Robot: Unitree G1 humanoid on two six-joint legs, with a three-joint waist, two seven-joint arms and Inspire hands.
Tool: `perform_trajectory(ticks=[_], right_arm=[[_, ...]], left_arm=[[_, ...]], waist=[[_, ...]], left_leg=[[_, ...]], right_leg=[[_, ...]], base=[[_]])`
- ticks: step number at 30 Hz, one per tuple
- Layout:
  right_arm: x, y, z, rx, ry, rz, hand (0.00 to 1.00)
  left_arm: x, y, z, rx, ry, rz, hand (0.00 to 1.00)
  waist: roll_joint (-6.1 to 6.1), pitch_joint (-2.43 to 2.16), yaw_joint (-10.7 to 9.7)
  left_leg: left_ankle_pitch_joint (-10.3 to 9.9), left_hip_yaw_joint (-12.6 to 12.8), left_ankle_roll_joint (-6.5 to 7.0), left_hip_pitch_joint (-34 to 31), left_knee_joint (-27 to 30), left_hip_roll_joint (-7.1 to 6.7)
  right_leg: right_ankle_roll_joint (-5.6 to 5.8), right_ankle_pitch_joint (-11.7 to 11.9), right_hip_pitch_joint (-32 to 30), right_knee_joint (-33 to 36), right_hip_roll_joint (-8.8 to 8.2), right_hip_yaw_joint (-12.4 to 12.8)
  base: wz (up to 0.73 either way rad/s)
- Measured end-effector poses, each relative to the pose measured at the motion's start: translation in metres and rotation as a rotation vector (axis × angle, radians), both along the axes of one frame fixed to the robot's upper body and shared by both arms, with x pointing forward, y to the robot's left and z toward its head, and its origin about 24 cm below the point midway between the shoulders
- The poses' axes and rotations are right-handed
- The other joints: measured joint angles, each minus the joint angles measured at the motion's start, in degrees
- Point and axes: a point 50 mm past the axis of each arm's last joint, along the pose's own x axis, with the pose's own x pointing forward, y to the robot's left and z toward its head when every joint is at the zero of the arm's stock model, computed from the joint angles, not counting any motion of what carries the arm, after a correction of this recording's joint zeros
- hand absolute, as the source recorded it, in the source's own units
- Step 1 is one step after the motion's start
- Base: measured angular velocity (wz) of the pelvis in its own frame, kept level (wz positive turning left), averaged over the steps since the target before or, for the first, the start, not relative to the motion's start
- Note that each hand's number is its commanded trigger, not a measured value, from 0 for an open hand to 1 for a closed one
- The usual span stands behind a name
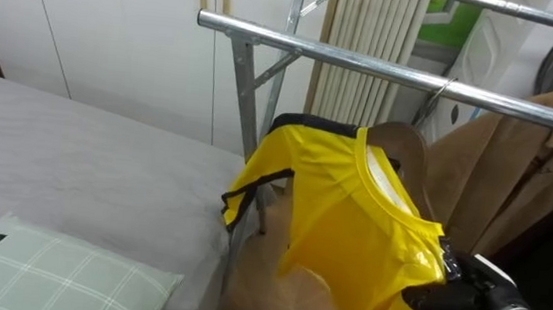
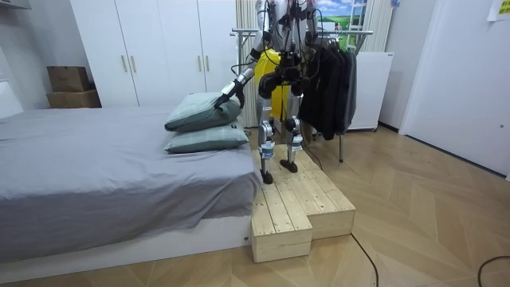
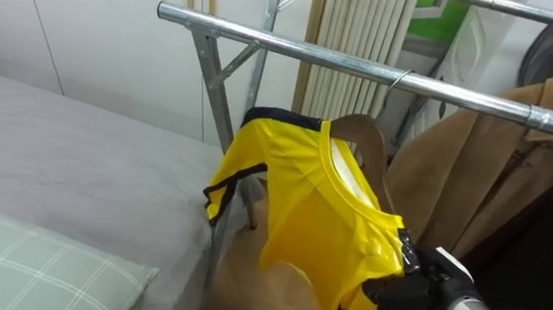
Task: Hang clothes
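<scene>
rack: rail (image 1: 394, 73) runs left-right behind bed's far corner; post (image 1: 249, 102) under its left end
shirt (image 1: 351, 222): on hanger (image 1: 403, 146) below rail, just right of post, in front of coat; hook up at rail
coat (image 1: 495, 184): on rail, right of shirt, partly behind it
bed (image 1: 74, 177): left of rack, its edge beside post
pillows (image 2: 205, 119): stacked on bed's end nearest rack
wardrobe (image 1: 117, 31): along wall behind bed, left of radiator
radiator (image 1: 367, 33): on wall behind rail
platform (image 2: 299, 203): on floor vs. bed's end, before rack; robot stands on it facing rack
dark clothes (image 2: 335, 88): on rack, room view's right of shirt
boxes (image 2: 70, 86): stacked by wardrobe, beyond bed
</scene>
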Motion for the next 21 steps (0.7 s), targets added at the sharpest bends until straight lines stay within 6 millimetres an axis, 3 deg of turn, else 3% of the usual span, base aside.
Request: perform_trajectory(ticks=[11, 21], right_arm=[[0.0005, -0.0007, 0.0005, -0.008, -0.005, -0.015, 0.00], [0.0032, -0.0047, 0.0052, -0.049, -0.025, -0.047, 0.00]], left_arm=[[-0.0023, 0.0018, -0.0005, -0.017, 0.012, -0.001, 0.00], [-0.0027, 0.0027, -0.0004, -0.022, 0.017, -0.006, 0.00]], waist=[[-0.07, 0.05, 0.00], [-0.13, -0.03, -0.02]], left_leg=[[-0.04, 0.01, 0.04, -0.17, -0.02, -0.02], [-0.02, 0.01, 0.04, -0.66, -0.01, -0.03]], right_leg=[[0.28, -0.21, -0.24, 0.01, 0.09, 0.15], [-0.14, 0.02, -1.07, 0.27, 0.12, 0.07]], base=[[0.00], [-0.01]])
